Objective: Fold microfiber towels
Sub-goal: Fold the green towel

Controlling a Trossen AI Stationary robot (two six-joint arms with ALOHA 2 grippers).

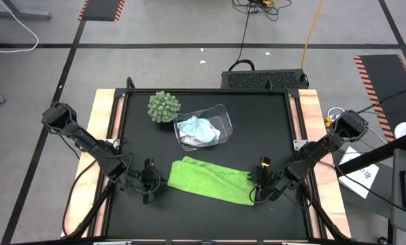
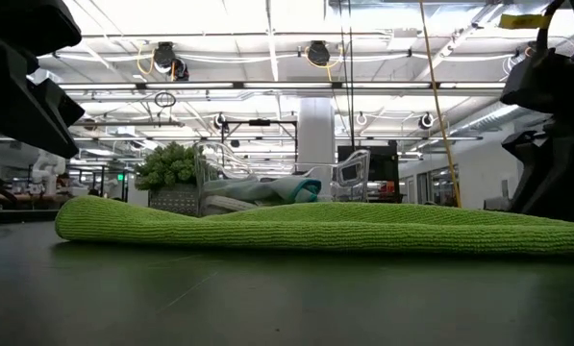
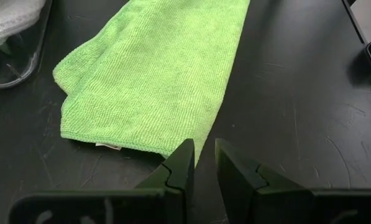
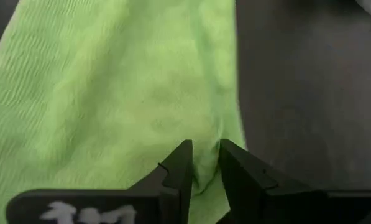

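Observation:
The lime green towel (image 1: 213,180) lies folded in a long band across the middle of the black table, flat on its underside; it also shows in the low view (image 2: 315,226). My right gripper (image 1: 260,185) is at the towel's right end, shut on it. My left gripper (image 1: 148,181) is shut with a narrow slit between its fingers, just short of the towel's left end (image 3: 154,68), and holds nothing. The white towel (image 1: 188,126) and the light blue towel (image 1: 204,131) lie crumpled in the clear bin (image 1: 222,116). My right gripper (image 4: 202,155) pinches the lime green towel's right end (image 4: 205,149) between its two fingers, with cloth bunched up in the gap. How many layers it holds, I cannot tell. The rest of the towel (image 4: 110,93) lies slack on the table.
The clear plastic bin stands at the table's far middle, with the round green spiky ball plant (image 1: 163,107) to its left. Bare black table lies near the front edge (image 1: 203,221) and at the far right (image 1: 264,129). Wooden side rails (image 1: 310,122) border the table.

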